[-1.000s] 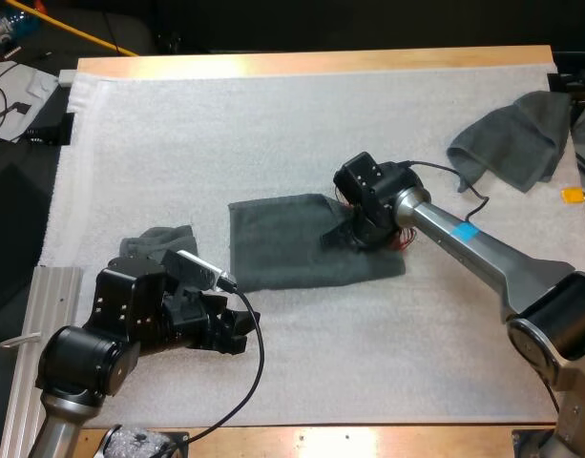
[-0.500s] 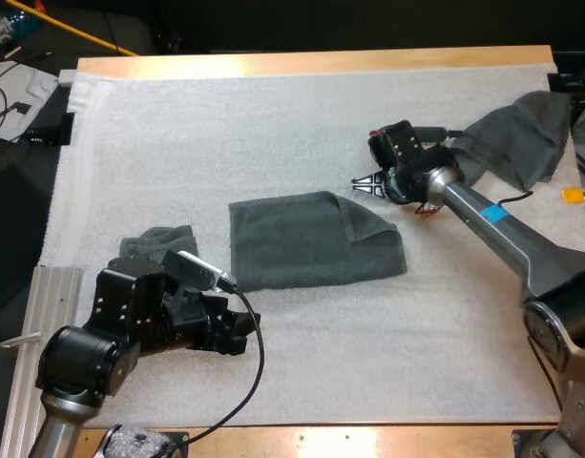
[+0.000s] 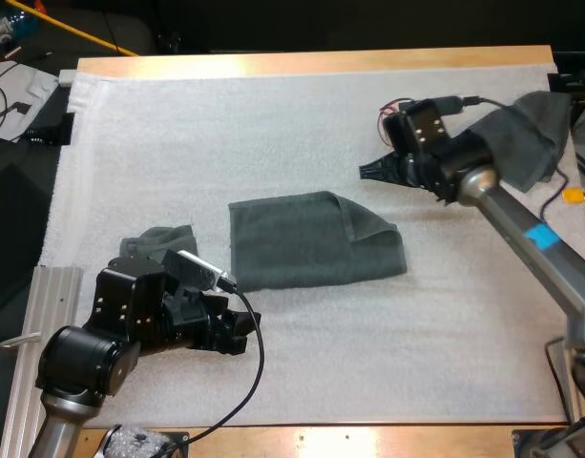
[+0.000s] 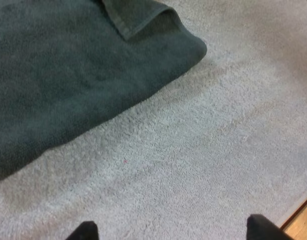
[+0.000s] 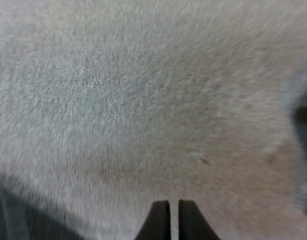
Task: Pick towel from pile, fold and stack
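Observation:
A dark grey-green towel [image 3: 311, 253], folded into a rectangle with one corner flap turned over, lies flat mid-mat; its rounded corner also appears in the left wrist view [image 4: 68, 75]. A crumpled towel [image 3: 521, 134] sits at the mat's far right. A third towel [image 3: 158, 240] lies at the left, partly hidden behind my left arm. My left gripper [image 3: 237, 329] rests low beside the folded towel's near left corner, fingers [image 4: 85, 231] wide apart and holding nothing. My right gripper [image 3: 366, 172] hovers beyond the folded towel's far right corner, its fingertips [image 5: 159, 217] together over bare mat.
The white mat [image 3: 273, 124] covers most of the wooden table [image 3: 321, 62]. A metal rail [image 3: 34, 324] runs along the mat's near left edge. Cables and clutter lie off the table at the far left.
My right gripper has lifted off the folded towel, moved back and right toward the crumpled towel, and its fingers have shut. The left arm has stayed put.

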{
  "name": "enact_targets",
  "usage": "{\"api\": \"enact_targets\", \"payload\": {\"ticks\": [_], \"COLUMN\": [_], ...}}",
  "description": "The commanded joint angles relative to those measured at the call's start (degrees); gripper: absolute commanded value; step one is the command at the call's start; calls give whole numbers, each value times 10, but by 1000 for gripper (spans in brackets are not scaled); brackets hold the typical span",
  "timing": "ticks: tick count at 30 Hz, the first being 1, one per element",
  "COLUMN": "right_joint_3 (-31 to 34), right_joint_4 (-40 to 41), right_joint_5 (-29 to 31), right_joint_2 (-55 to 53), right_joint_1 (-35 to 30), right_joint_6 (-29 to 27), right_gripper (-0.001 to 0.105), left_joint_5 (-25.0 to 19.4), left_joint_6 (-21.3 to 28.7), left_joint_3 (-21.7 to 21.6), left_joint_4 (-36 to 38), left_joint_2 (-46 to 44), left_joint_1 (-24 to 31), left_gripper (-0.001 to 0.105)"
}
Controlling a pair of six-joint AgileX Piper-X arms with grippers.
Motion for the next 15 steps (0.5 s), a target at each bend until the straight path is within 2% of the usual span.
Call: {"api": "enact_targets", "payload": {"ticks": [1,9,12,15], "right_joint_3": [-3,-5,-3,2], "right_joint_4": [51,184,209,207], "right_joint_5": [-5,-81,-117,-124], "right_joint_2": [-45,-114,-121,-122], "right_joint_1": [0,9,22,32], "right_joint_6": [-23,-43,-49,-50], "right_gripper": [1,1,1,1], "left_joint_5": [5,7,6,4], "left_joint_6": [0,-2,-4,-6], "left_joint_3": [-2,-2,-2,-2], "left_joint_4": [-7,-30,-44,-47], "left_joint_2": [2,9,11,12], "left_joint_1": [-3,-4,-4,-3], "left_gripper": [58,58,58,58]}}
